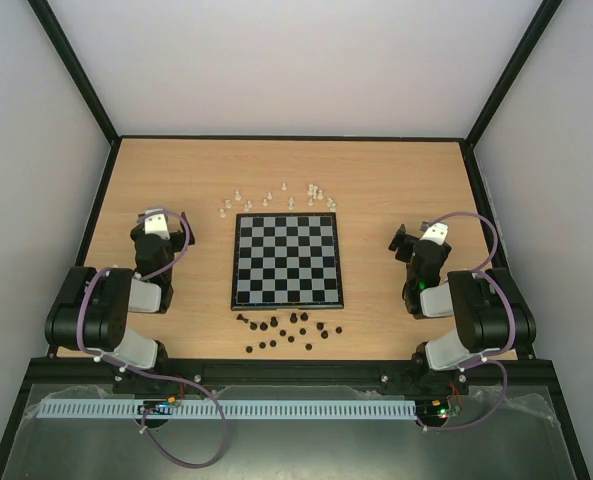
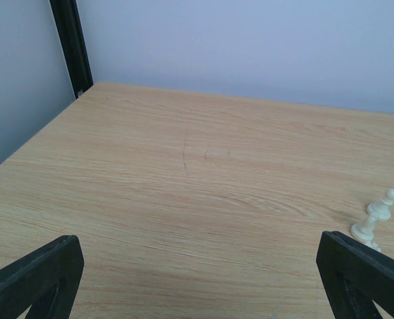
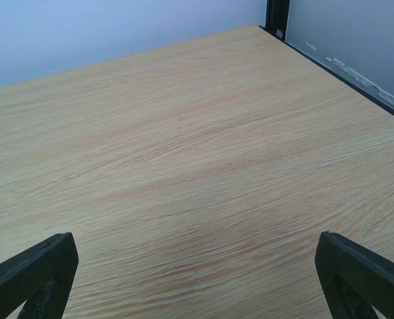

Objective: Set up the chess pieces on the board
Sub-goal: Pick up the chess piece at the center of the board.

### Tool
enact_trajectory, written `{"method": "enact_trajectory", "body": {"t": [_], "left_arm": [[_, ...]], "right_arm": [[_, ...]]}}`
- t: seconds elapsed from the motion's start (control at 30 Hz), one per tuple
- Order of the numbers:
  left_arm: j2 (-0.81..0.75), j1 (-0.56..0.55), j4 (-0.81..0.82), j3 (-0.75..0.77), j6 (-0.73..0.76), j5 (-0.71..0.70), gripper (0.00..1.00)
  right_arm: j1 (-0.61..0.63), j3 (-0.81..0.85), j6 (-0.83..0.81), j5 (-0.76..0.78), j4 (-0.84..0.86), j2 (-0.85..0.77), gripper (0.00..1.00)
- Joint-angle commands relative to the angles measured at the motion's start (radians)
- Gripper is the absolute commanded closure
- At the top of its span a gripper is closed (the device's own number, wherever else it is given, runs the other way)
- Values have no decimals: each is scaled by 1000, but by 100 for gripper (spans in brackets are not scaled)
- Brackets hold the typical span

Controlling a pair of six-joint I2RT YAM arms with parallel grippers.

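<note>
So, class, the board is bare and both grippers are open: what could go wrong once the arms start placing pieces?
1. The white pieces are crowded beyond the board; grabbing one may topple its neighbours.
2. The black pieces are bunched near the table's front edge; a nudged one could roll off.
3. All are tiny beside the left gripper and right gripper, so a piece may slip or tilt when gripped.
</note>
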Motion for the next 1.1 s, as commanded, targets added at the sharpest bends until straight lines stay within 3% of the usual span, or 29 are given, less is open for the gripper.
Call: {"method": "enact_trajectory", "body": {"t": [0.0, 0.53, 0.63, 0.73, 0.93, 1.07], "left_arm": [[11, 3, 26, 19, 10, 1, 1], [5, 2, 34, 13, 11, -1, 1], [-42, -2, -96, 65, 13, -7, 1], [-122, -4, -300, 147, 4, -2, 1], [-341, -29, -512, 215, -28, 75, 1], [-505, -82, -649, 263, -51, 109, 1]], "right_arm": [[-3, 15, -9, 12, 45, 5, 2], [-3, 12, -10, 12, 49, 2, 1], [-3, 16, -9, 20, 48, 0, 1], [3, 69, -39, -20, -98, -66, 1], [80, 125, -80, -25, -308, -306, 1], [99, 291, 20, -107, -659, -483, 1]]}}
